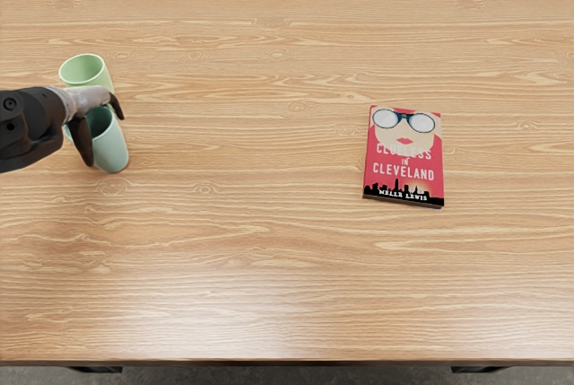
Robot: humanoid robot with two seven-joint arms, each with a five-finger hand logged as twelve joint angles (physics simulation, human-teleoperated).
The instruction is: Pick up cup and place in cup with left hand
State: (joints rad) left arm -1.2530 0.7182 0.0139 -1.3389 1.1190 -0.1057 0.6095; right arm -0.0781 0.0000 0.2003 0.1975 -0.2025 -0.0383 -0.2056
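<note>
Teal cup (112,153) is found upright toward the left end of the wooden table (269,268), outside the green cup (84,71); its lower wall is seen below the hand, while its rim is partly covered. Left hand (88,100) is placed over the upper part of the teal cup, its pale section laid between the two rims as seen from above; whether it is spread, pressed together or pinching the cup wall cannot be told from this view. Dark forearm (20,125) is brought in from the left edge. Green cup is noted upright just beyond the teal one, its open mouth exposed and its lower part screened by the hand; whether the two cups are touching cannot be determined. Red book (405,172) is recorded lying flat, cover up, well apart on the right half; on its cover a face with dark-rimmed glasses is printed above a black skyline.
</note>
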